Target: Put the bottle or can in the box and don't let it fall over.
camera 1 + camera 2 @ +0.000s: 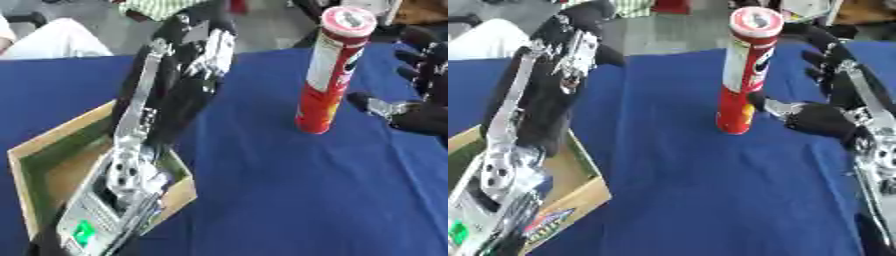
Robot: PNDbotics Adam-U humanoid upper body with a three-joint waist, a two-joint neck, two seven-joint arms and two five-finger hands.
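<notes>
Right robot hand (824, 117) open beside upright can (745, 70), fingers spread.

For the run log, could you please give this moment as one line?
can upright on cloth, outside box | right hand open beside can | left hand raised, open

Two head-mounted eyes, close above, angled down at the blue table (289, 190), sharing nearly the same scene.

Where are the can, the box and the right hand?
can (330, 75): left eye view, on the middle of its red and white side.
box (52, 135): left eye view, on the far-left cardboard rim.
right hand (820, 120): right eye view, on the black palm beside the can.
</notes>
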